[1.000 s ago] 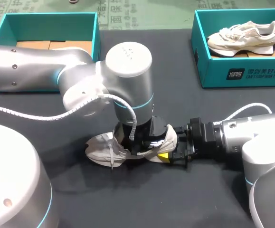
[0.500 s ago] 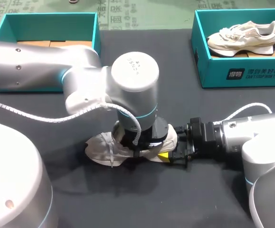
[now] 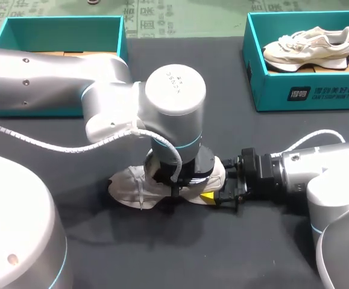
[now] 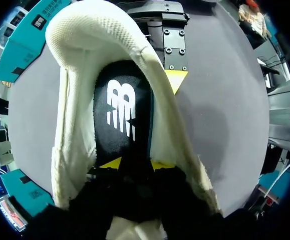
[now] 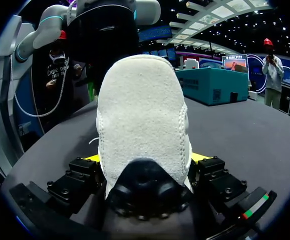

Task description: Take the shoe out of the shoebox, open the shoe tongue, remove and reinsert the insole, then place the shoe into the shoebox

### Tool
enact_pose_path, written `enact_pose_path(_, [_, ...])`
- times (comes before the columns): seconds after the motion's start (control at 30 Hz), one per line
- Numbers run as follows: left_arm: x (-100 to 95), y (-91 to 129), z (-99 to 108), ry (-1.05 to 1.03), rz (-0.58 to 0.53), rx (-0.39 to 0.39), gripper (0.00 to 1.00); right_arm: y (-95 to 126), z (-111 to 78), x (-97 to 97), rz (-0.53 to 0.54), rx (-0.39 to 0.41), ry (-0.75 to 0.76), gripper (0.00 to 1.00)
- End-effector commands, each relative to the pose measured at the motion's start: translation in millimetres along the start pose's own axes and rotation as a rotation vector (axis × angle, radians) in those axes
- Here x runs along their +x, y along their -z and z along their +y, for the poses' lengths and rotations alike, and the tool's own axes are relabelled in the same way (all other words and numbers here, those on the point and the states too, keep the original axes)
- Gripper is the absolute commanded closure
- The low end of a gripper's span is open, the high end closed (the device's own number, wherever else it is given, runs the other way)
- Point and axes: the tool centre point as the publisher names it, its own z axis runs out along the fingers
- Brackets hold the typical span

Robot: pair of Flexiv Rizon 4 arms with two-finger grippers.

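1. Shoe (image 3: 129, 185), off-white, lies on its sole on the dark bench (image 3: 270, 138), outside both boxes, with its toe toward our left side and its heel toward our right arm.
2. Our right claw (image 5: 145, 159) comes in low along the bench and is clamped on the heel. One finger presses each side, and the yellow tips just show past the padded back.
3. Our left claw (image 4: 136, 164) hangs straight down over the shoe's opening and reaches into it near the tongue. In the head view its wrist hides the middle of the shoe.
4. Inside, the black insole (image 4: 120, 107) with its white mark runs between the left claw's two yellow tips, which close on it from both sides.
5. At the bench's far left a teal shoebox (image 3: 59, 30) shows its cardboard floor, well apart from the shoe.
6. At the far right a second shoebox (image 3: 310, 96) holds another pale shoe (image 3: 307, 48), well apart from both claws.
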Motion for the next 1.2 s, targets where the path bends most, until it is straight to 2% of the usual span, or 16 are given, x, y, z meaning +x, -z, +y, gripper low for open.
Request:
enact_pose_path(0.03, [-15.0, -18, -2, 0.001, -0.004, 0.002, 0.72, -3, -0.6, 2.4, 0.001, 0.005, -0.001, 1.00])
enact_pose_path(0.27, [-14.7, -21, -3, -0.009, -0.001, -0.010, 0.72, -3, -0.6, 2.4, 0.001, 0.005, -0.001, 1.00])
enact_pose_path(0.33, [-12.5, -27, -4, -0.015, -0.005, -0.024, 0.75, -3, -0.6, 2.4, 0.001, 0.005, -0.001, 1.00])
enact_pose_path(0.37, [-11.8, -30, -4, -0.015, -0.005, -0.025, 0.81, -3, -0.6, 2.4, 0.001, 0.005, -0.001, 1.00])
enact_pose_path(0.43, [-11.9, -34, -4, -0.011, -0.012, -0.035, 1.00, -3, -0.6, 2.4, 0.001, 0.005, -0.001, 1.00])
enact_pose_path(0.6, [-19.0, -29, 1, 0.015, -0.010, -0.018, 1.00, -3, -0.6, 2.4, 0.001, 0.005, -0.001, 1.00])
enact_pose_path(0.83, [-27.0, -11, 11, 0.050, 0.035, 0.061, 1.00, -3, -0.6, 2.4, 0.001, 0.005, -0.001, 1.00])
enact_pose_path(1.2, [-16.4, 13, 8, 0.045, 0.135, 0.199, 1.00, -3, -0.6, 2.4, 0.001, 0.005, -0.001, 1.00])
